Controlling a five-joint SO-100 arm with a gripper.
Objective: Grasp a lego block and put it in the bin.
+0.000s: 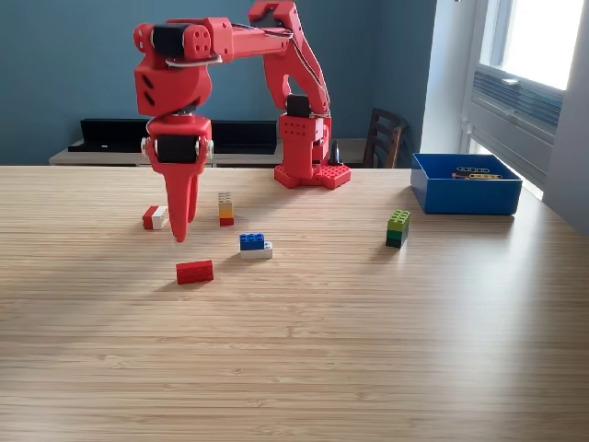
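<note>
Red plastic tool [180, 230] tapers above studded red brick [194, 272].

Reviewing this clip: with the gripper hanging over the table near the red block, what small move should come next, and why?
Probably open the jaws further and ease down toward the red block. The gripper points downward with its tips just above and behind that block, holding nothing, its fingers part open. The block lies alone on the table, nearest the tips. The bin comes later.

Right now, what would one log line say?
gripper: part open, empty, above table | nearest: red block | bin: far right in the exterior view
</note>
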